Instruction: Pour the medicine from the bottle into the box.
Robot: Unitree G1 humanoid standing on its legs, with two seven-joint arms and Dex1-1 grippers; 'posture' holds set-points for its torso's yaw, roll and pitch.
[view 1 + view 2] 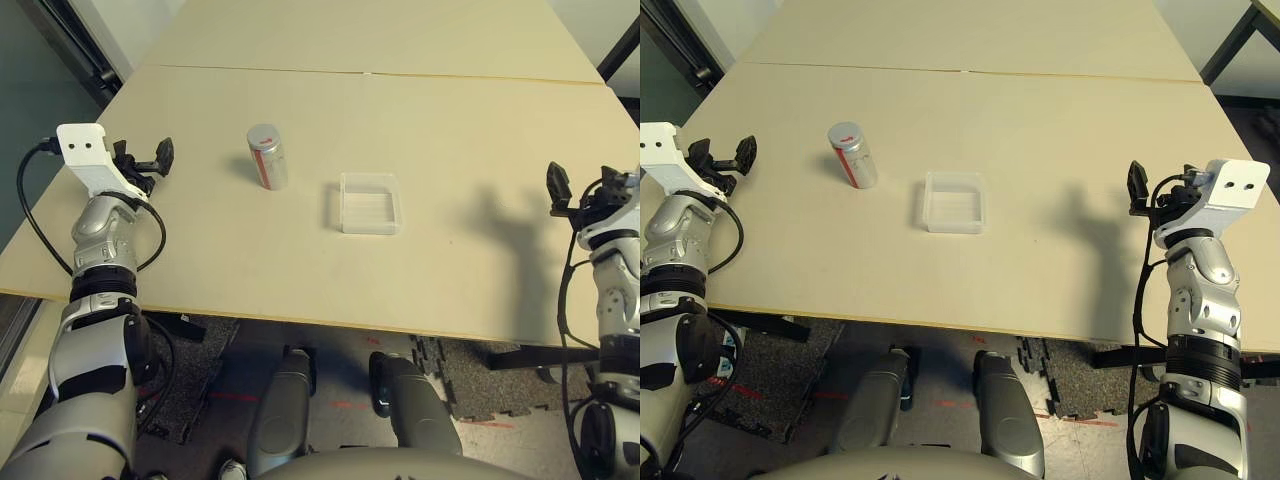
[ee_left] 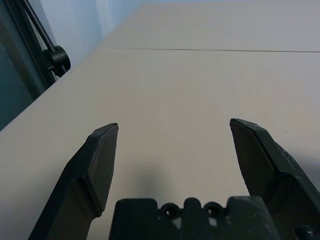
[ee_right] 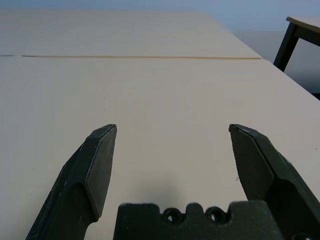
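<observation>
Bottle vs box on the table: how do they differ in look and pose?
The bottle is an opaque silver-grey cylinder with a red stripe; the box is a clear plastic square tray. The bottle stands upright and tall with its cap on; the box lies flat, shallow and open-topped. The bottle sits nearer the left hand, the box nearer the table's middle. Both rest on the table, apart from each other and untouched by either hand.

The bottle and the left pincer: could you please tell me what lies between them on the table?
Nothing: only bare table separates the open left pincer from the upright bottle, as the left eye view shows.
</observation>
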